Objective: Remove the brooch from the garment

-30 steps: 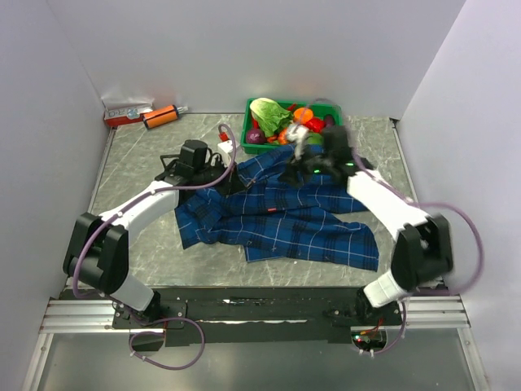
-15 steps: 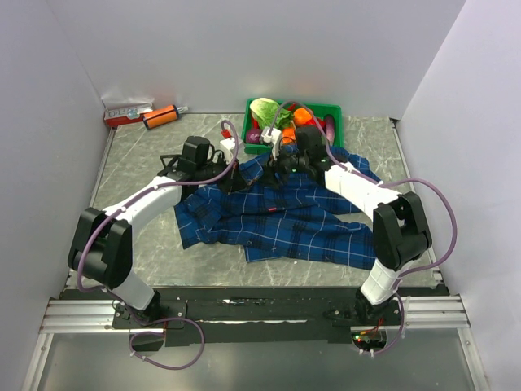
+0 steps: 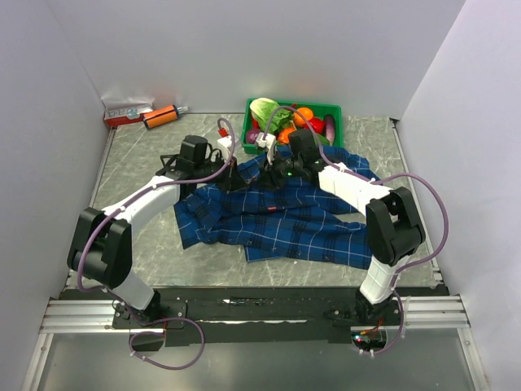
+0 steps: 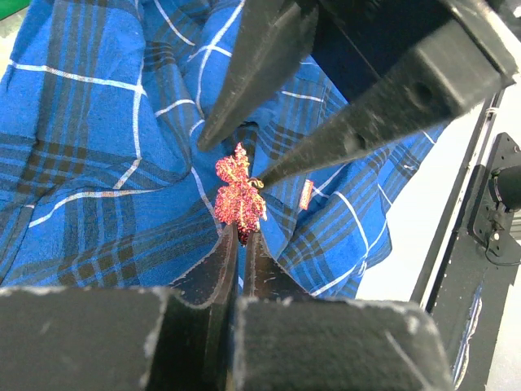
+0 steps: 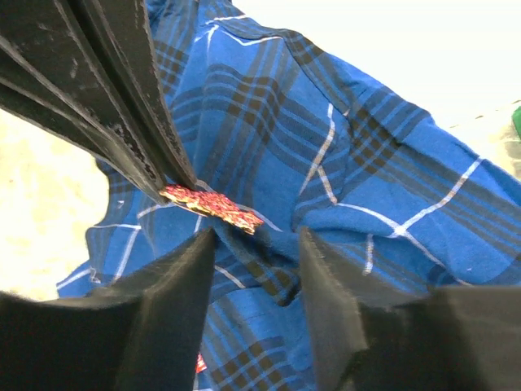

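The garment [image 3: 285,220], a navy plaid shirt, lies crumpled on the table's middle. The brooch [image 4: 238,194], a tiny gold-pink glittery leaf, stands off the fabric [image 4: 89,147]. My left gripper [image 4: 241,238] is shut on the brooch's lower end. My right gripper [image 4: 234,160] is open, its two tips either side of the brooch's top. In the right wrist view the brooch [image 5: 213,204] sticks out from the left gripper's shut fingers [image 5: 155,155], just above my open right gripper [image 5: 256,236]. From above, both grippers meet at the shirt's far edge [image 3: 256,173].
A green basket [image 3: 335,109] of vegetables stands just behind the right gripper. An orange tube [image 3: 160,116] and a small box [image 3: 128,110] lie at the back left. The shirt's red tag [image 4: 306,194] is sewn near the brooch.
My right gripper has swung left from near the basket across the shirt's far edge to the left gripper. The left arm has hardly moved.
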Tool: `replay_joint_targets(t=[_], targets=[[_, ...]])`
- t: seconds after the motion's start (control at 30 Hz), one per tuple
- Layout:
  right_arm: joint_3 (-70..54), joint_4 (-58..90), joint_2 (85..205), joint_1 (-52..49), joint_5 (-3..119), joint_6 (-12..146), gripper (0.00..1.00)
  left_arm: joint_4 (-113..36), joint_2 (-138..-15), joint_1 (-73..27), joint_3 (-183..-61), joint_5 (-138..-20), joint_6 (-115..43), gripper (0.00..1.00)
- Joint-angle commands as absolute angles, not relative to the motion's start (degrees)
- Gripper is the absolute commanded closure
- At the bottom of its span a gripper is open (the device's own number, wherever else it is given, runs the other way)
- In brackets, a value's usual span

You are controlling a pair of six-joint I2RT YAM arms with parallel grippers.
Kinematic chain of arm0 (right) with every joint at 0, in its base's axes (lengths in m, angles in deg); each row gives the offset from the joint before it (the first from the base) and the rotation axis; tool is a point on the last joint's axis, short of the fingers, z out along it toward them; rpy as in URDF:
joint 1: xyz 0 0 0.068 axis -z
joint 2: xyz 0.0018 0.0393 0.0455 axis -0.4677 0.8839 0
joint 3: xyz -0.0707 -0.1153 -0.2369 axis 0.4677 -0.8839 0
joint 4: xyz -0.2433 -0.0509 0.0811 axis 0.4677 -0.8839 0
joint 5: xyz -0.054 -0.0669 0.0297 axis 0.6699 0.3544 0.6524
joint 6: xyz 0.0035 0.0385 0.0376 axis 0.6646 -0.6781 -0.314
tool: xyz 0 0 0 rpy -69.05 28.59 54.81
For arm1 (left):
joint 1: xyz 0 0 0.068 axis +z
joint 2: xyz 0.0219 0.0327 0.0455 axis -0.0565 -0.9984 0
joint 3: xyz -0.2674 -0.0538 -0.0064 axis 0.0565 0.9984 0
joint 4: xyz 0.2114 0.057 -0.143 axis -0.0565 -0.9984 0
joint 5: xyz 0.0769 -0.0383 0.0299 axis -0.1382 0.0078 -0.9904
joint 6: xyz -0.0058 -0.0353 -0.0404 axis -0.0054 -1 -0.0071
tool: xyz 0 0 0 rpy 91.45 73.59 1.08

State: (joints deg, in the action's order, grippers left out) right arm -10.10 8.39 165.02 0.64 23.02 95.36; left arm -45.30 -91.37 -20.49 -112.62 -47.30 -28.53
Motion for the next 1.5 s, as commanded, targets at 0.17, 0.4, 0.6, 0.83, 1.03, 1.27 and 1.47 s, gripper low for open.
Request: replay_joint_targets(t=[0.17, 0.4, 0.6, 0.83, 1.03, 1.27, 1.47], targets=[[-9.3, 9.3, 164.6, 0.3, 26.5, 96.1, 0.76, -43.2, -89.8, -19.7, -112.8, -42.6, -29.4, 0.99], [-9.0, 8.6, 164.7, 0.3, 26.5, 95.0, 0.84, -43.1, -89.1, -19.7, -111.7, -43.4, -28.9, 0.99], [-9.0, 8.4, 163.6, 0.3, 23.6, 93.6, 0.85, -43.8, -88.5, -19.7, -110.7, -44.4, -28.2, 0.73], [-8.9, 8.3, 163.6, 0.3, 22.6, 92.2, 0.86, -49.8, -85.8, -19.6, -110.1, -46.1, -17.7, 0.47], [-8.2, 7.9, 164.1, 0.3, 21.4, 90.5, 0.87, -43.5, -81.7, -22.1, -104.8, -57.0, -9.6, 0.38], [-5.2, 6.0, 166.6, 0.3, 17.4, 86.2, 0.87, -31.1, -81.0, -29.9, -100.1, -69.5, -4.1, 0.29], [-3.7, 3.9, 167.8, 0.4, 13.9, 84.5, 0.87, -25.2, -83.7, -34.5, -99.5, -76.5, -1.5, 0.3]])
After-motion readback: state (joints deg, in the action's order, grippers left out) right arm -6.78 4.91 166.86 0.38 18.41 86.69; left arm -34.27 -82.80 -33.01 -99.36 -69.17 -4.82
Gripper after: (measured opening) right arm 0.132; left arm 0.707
